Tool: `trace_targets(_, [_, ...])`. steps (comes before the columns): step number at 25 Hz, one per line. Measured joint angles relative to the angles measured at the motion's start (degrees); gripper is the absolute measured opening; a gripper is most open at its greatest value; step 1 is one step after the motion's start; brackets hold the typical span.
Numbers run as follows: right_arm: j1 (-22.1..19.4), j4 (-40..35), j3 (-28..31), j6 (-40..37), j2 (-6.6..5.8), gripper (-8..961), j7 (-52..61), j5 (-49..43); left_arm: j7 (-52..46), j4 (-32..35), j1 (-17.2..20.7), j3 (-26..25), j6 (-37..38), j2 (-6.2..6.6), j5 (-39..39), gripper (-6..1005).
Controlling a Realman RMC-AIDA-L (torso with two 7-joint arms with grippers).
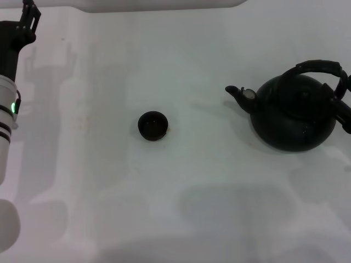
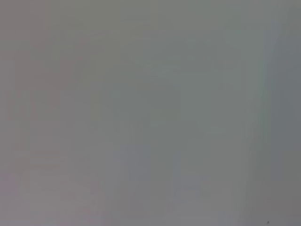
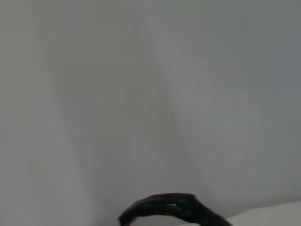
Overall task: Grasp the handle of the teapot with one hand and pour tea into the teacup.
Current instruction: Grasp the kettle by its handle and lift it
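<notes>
Teapot [image 1: 293, 115] on bench [image 1: 219, 219], spout toward teacup [image 1: 152, 125], well apart. Right gripper [image 1: 344, 104] at handle [image 1: 318, 68]; left gripper [image 1: 28, 16] parked; jaws open on right, state unclear on left. Risk: off-centre hold lets pot swing, tea missing the small cup.

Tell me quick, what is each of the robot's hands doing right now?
Left gripper: parked at the table's far left, holding nothing; open or shut cannot be told.
Right gripper: out of sight at the handle of the teapot.

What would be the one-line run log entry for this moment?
stage: pre-pour | teapot: upright on table, spout toward teacup | right gripper: at handle | left gripper: parked far left
</notes>
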Motion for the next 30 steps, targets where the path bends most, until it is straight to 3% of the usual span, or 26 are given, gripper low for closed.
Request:
trace_targets(8, [0.79, -0.09, 0.15, 2.12, 0.18, 862, -0.04, 0.45, -0.05, -0.56, -0.09, 0.0, 0.02, 0.03, -0.05, 833])
trace_targets(19, [1.06, -0.1, 0.29, 2.52, 0.16, 654, -0.04, 0.72, -0.13, -0.57, 0.05, 0.0, 0.24, -0.12, -0.06, 834])
trace_targets(22, [1.1, -0.45, 0.06, 2.46, 0.08, 402, -0.04, 0.4, -0.29, -0.58, 0.04, 0.0, 0.54, -0.13, -0.06, 834])
trace_targets(27, [1.13, -0.71, 0.15, 2.4, 0.11, 234, -0.04, 0.33, -0.63, -0.57, 0.05, 0.31, 0.49, -0.13, -0.06, 834])
trace_targets(30, [1.15, -0.89, 0.19, 1.58, 0.14, 231, -0.04, 0.49, -0.97, -0.57, 0.12, 0.42, 0.68, -0.12, -0.06, 834])
